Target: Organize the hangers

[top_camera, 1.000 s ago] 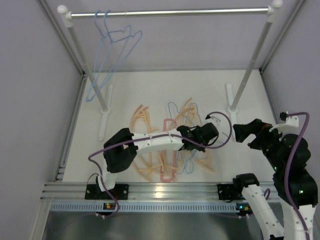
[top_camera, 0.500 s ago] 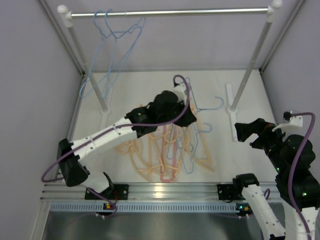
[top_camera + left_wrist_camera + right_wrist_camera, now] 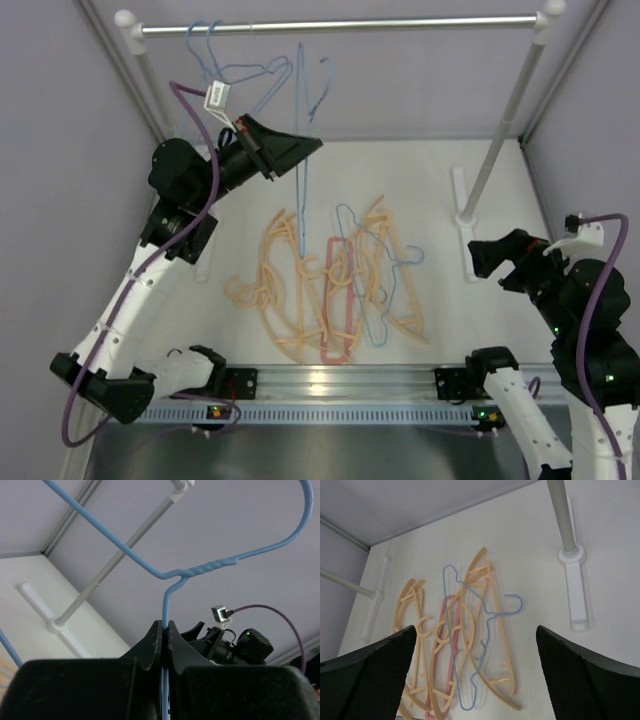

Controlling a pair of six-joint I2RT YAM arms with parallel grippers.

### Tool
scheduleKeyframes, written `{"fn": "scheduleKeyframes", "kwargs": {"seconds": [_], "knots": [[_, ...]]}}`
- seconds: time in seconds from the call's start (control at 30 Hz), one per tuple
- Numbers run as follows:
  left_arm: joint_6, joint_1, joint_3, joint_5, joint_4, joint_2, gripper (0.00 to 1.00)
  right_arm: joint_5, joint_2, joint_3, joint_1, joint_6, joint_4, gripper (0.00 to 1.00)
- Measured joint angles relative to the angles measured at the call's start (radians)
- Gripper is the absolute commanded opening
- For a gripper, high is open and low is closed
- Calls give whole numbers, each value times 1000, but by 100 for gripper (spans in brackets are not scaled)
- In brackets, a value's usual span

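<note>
Loose peach, pink and blue hangers [image 3: 330,290] lie on the white surface [image 3: 250,190]. At their 3 o'clock is the right claw [image 3: 495,266], fingers apart. The left claw [image 3: 164,630] is clamped on a thin light-blue wire hanger [image 3: 200,569], long axis near vertical. The long silver rail [image 3: 400,21] sits at the hook's 12 o'clock, near but seemingly not yet caught. The left arm is nearer.

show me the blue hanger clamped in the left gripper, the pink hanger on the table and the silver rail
held blue hanger [image 3: 210,566], left wrist view, on its twisted neck
pink hanger [image 3: 336,355], top external view, on its near end
silver rail [image 3: 400,22], top external view, on the middle of the bar
</note>
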Motion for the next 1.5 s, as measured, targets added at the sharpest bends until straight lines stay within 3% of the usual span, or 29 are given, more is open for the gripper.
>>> {"fn": "scheduleKeyframes", "kwargs": {"seconds": [0.37,0.93,1.5], "knots": [[-320,217,0,188,228,27,0,-5,11,13,0,0,1,99],[-782,454,-5,291,626,206,0,-8,34,13,0,0,1,99],[-869,476,-8,325,696,227,0,-9,35,11,0,0,2,99]]}}
